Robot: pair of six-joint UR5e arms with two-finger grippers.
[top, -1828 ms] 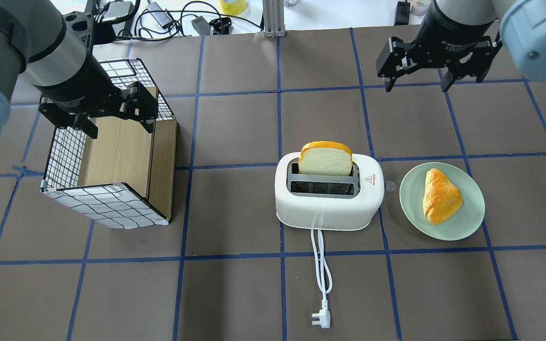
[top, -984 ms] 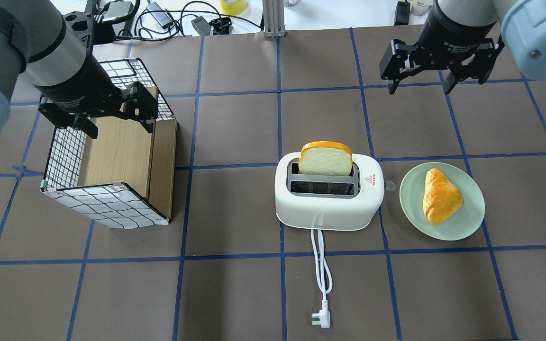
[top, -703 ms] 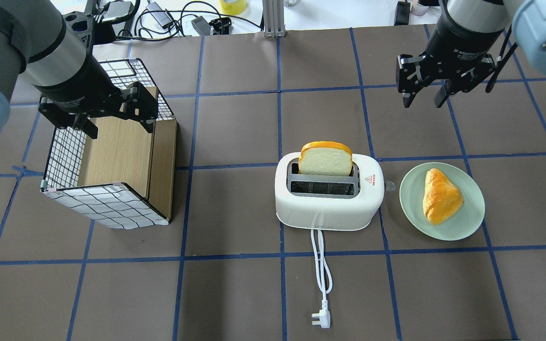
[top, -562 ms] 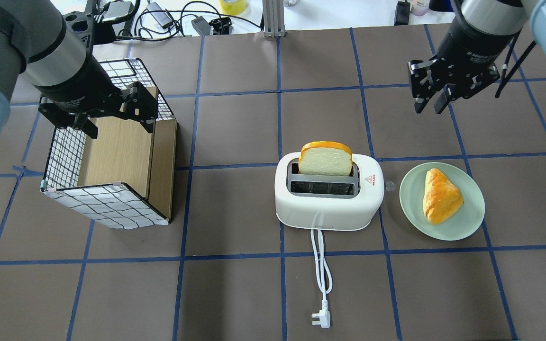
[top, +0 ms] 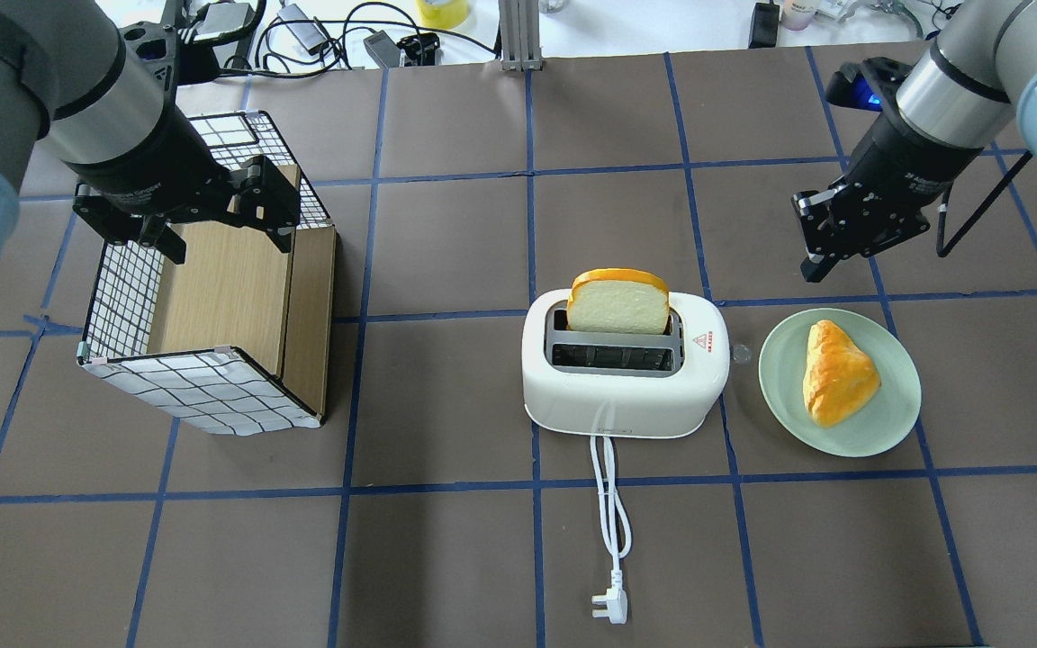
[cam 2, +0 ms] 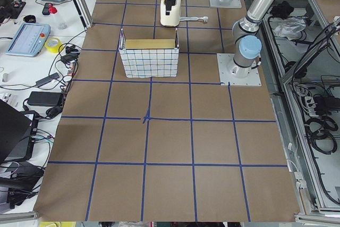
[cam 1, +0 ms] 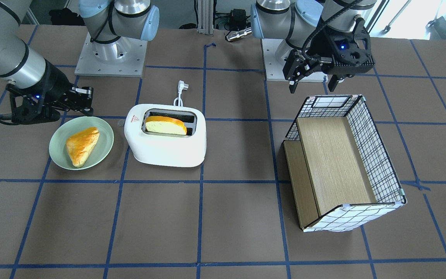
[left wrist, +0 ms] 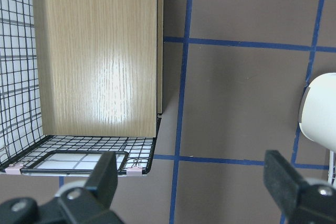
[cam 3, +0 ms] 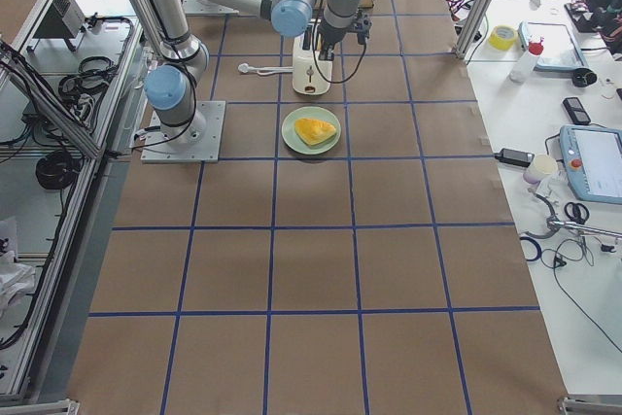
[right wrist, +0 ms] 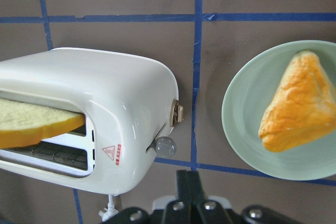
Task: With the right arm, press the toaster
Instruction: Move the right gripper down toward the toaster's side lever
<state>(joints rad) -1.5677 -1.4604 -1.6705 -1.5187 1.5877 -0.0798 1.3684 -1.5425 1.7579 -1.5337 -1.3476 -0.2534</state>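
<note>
The white toaster (top: 622, 382) stands mid-table with a slice of toast (top: 617, 304) upright in its far slot. Its clear lever knob (top: 740, 355) sticks out of the end facing the plate and shows in the right wrist view (right wrist: 164, 146). My right gripper (top: 814, 270) is shut and empty. It hangs above the table just behind the plate, to the right of and behind the toaster, apart from it (cam 1: 87, 110). In the right wrist view its shut fingers (right wrist: 187, 179) point down near the knob. My left gripper (top: 221, 227) is open and empty over the wire box.
A green plate (top: 897, 409) with an orange pastry (top: 835, 373) lies right of the toaster. The grid-patterned wire-and-wood box (top: 185, 391) stands at the left. The toaster's white cord (top: 610, 504) and plug (top: 610, 608) run toward the near edge.
My right gripper has shut its fingers, turned, and moved from the far back of the table down and nearer, to just behind the plate. The left arm has not moved.
</note>
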